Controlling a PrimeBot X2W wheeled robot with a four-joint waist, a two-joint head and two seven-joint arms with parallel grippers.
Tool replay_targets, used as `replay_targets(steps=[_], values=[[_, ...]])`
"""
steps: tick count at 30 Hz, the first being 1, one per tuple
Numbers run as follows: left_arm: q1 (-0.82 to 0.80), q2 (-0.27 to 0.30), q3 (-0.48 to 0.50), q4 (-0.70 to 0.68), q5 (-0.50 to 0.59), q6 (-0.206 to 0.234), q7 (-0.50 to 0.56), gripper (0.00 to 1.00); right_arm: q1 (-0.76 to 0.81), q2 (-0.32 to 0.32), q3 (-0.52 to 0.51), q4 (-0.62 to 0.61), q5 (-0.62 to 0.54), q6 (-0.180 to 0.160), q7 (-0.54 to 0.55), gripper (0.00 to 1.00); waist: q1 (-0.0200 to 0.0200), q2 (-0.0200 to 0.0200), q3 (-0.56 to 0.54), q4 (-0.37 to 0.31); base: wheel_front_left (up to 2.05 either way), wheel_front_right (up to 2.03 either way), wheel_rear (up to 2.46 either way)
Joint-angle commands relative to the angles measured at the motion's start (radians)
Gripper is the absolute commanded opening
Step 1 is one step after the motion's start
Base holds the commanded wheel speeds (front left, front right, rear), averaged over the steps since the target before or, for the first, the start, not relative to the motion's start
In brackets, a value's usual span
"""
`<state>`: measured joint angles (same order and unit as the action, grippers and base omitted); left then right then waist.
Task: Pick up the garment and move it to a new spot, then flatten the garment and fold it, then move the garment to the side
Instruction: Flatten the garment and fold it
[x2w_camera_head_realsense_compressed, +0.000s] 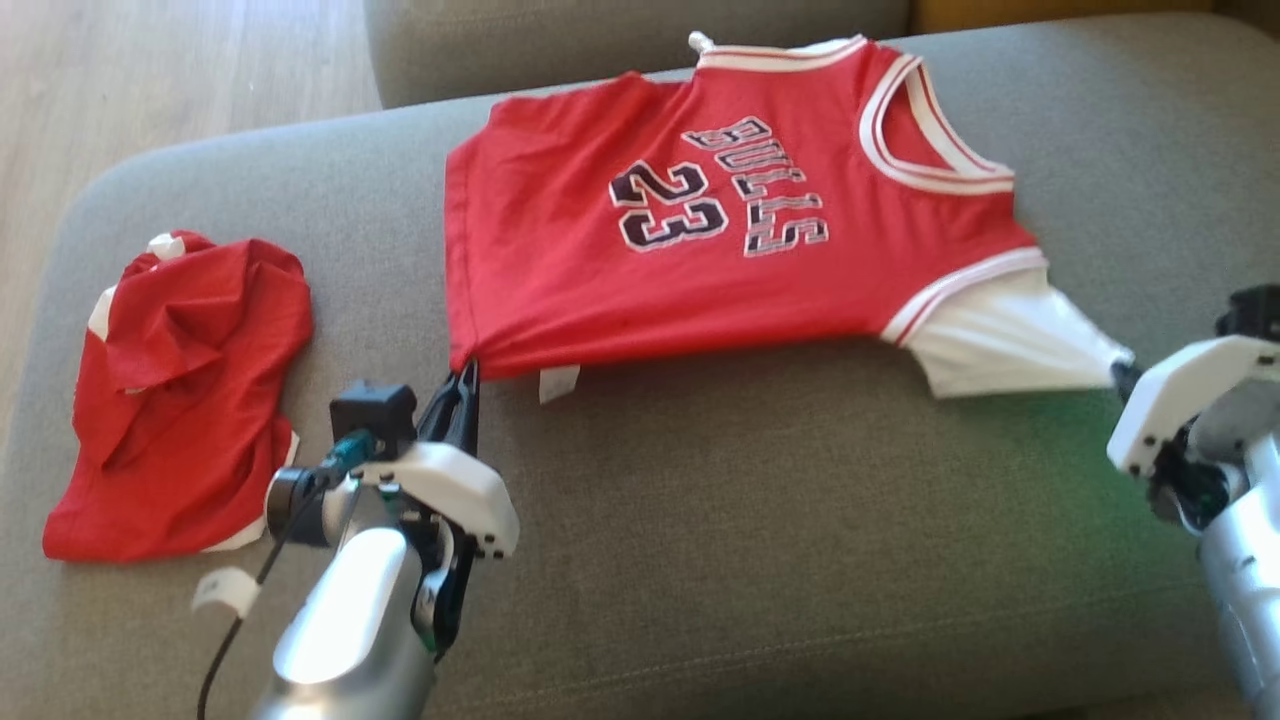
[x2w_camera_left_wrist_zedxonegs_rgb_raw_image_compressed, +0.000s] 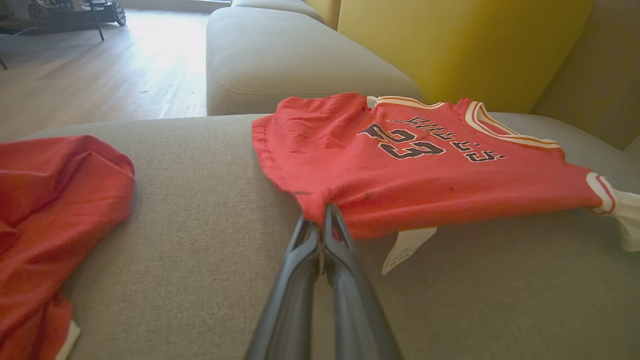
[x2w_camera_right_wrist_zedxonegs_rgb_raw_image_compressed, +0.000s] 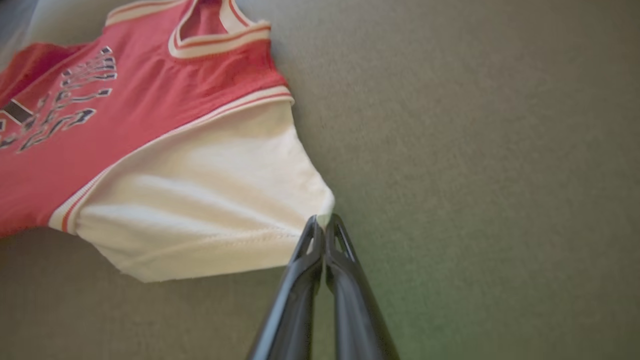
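A red basketball jersey (x2w_camera_head_realsense_compressed: 720, 250) with white sleeves and a dark 23 lies spread across the upper centre of the head view, on a grey fabric sofa cushion (x2w_camera_head_realsense_compressed: 750, 520). The left gripper (x2w_camera_head_realsense_compressed: 465, 385) is pinched tight on its lower-left hem corner. The right gripper (x2w_camera_head_realsense_compressed: 1125, 375), at mid right, is clamped on the white sleeve's tip. A crumpled red garment (x2w_camera_head_realsense_compressed: 180, 400) sits at left, well apart.

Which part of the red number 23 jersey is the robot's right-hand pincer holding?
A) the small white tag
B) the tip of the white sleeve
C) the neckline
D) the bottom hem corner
B: the right gripper is shut on the tip of the white sleeve of the jersey, while the left gripper pinches the red hem corner.
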<state>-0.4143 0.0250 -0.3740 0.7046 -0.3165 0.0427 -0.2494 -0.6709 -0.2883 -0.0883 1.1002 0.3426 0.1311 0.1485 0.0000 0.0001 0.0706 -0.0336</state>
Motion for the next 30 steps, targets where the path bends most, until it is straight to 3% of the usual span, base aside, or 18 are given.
replay_targets(steps=[1,10,19,20,30], values=[[-0.008,0.025,0.036,-0.037,0.014,-0.004,-0.012,0.00,0.019,-0.031,0.039,-0.048,0.022,0.000,0.044,0.00,0.0000,-0.0001,-0.012,-0.005,0.00,0.00,0.00],[0.058,0.025,0.006,-0.023,0.052,-0.035,-0.012,0.00,0.145,-0.100,0.179,-0.222,0.157,0.000,0.308,0.00,0.0000,-0.0001,-0.041,-0.015,0.00,0.00,0.00],[0.110,0.037,-0.010,-0.016,0.088,-0.067,-0.012,0.00,0.272,-0.195,0.238,-0.428,0.289,0.000,0.530,0.00,0.0000,-0.0001,-0.064,-0.012,0.00,0.00,0.00],[0.120,0.041,-0.013,-0.020,0.094,-0.073,-0.012,0.00,0.301,-0.219,0.241,-0.477,0.316,0.000,0.583,0.00,0.0000,-0.0001,-0.066,-0.009,0.00,0.00,0.00],[0.167,0.062,-0.031,-0.043,0.110,-0.111,-0.012,0.00,0.409,-0.264,0.171,-0.653,0.347,0.000,0.734,0.00,0.0000,-0.0001,-0.074,0.002,0.00,0.00,0.00]])
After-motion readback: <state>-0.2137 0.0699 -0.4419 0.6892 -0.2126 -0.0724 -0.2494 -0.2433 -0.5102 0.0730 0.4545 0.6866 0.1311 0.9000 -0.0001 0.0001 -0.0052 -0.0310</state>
